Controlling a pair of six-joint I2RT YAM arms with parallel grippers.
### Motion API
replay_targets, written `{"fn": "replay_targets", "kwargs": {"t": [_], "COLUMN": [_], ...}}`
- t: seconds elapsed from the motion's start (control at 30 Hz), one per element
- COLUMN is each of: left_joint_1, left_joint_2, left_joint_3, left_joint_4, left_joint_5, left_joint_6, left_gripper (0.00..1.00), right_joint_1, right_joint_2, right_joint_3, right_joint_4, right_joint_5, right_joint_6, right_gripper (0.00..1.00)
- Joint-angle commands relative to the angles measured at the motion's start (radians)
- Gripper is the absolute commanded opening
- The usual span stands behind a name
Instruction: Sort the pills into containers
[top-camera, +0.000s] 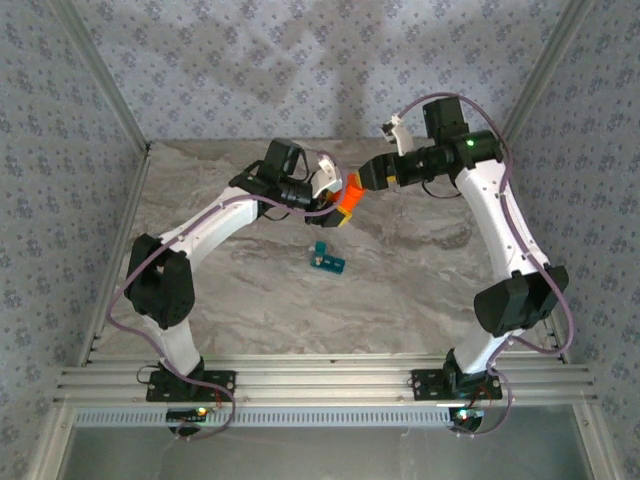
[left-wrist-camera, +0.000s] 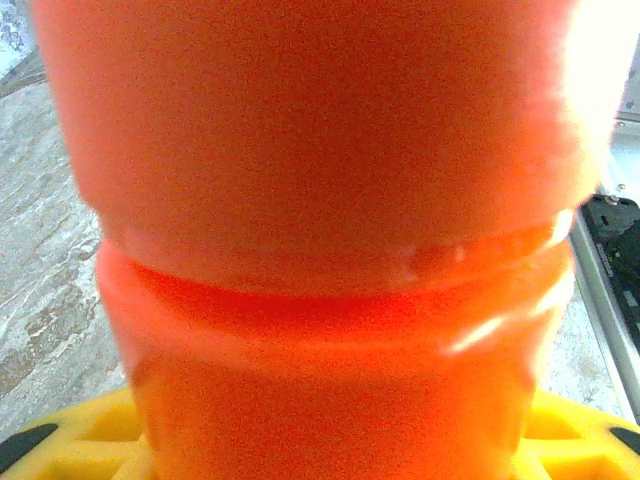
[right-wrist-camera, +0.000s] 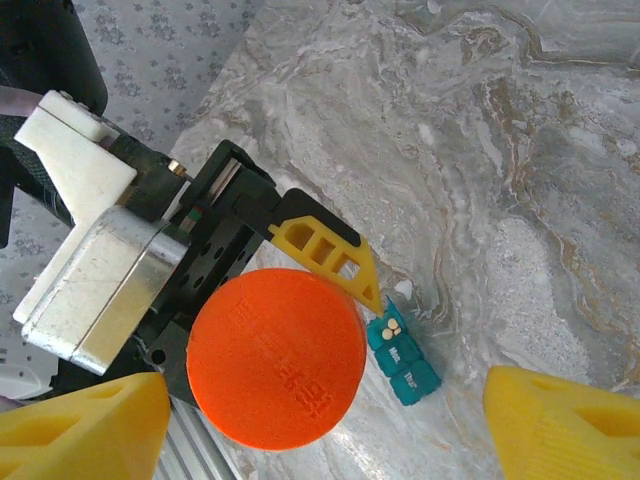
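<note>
Grey marbled table (top-camera: 420, 290), small teal pill box (top-camera: 327, 261) lying near its middle, one lid open

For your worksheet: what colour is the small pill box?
Teal; the pill box shows best in the right wrist view.

Arms — left arm (top-camera: 215, 228), right arm (top-camera: 495, 215): white tubular links between bulky black joint housings, a purple cable (top-camera: 113, 300) along each; a green lamp (top-camera: 470, 143) glows behind the right pincer (top-camera: 365, 180). At the left pincer (top-camera: 345, 208): yellow fingers (right-wrist-camera: 325, 250) (triangular cut-outs); behind them a black frame (right-wrist-camera: 225, 215), white block (right-wrist-camera: 75, 160), grey metal casing (right-wrist-camera: 110, 275). The right pincer's pads (right-wrist-camera: 85, 425) are the same yellow.
</note>
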Motion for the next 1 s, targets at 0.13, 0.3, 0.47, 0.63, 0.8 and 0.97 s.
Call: {"fn": "replay_targets", "kwargs": {"t": [0.13,0.3,0.47,0.63,0.8,0.97], "left_joint_1": [0.003,0.006,0.008,0.009,0.011,0.012], "left_joint_2": [0.001,0.011,0.018,0.025,0.025,0.026], "left_joint_3": [0.059,0.075,0.085,0.093,0.093,0.097], "left_joint_4": [-0.02,-0.033,-0.041,-0.047,-0.053,-0.064], "left_joint_5": [0.074,0.085,0.089,0.092,0.092,0.099], "left_joint_6": [0.022,0.023,0.021,0.021,0.022,0.024], "left_gripper": [0.0,0.0,0.0,0.0,0.0,0.0], "right_joint_1": [0.016,0.023,0.03,0.029,0.011,-0.005], "right_joint_2": [0.034,0.043,0.053,0.053,0.036,0.004], "right_joint_3": [0.059,0.065,0.074,0.08,0.079,0.056], "right_joint_4": [-0.057,-0.065,-0.065,-0.065,-0.049,-0.011], "right_joint_5": [-0.027,-0.045,-0.052,-0.048,-0.057,-0.089], "right_joint_6": [-0.05,-0.057,-0.056,-0.055,-0.043,-0.019], "right_gripper": [0.83,0.83,0.81,0.81,0.81,0.82]}}
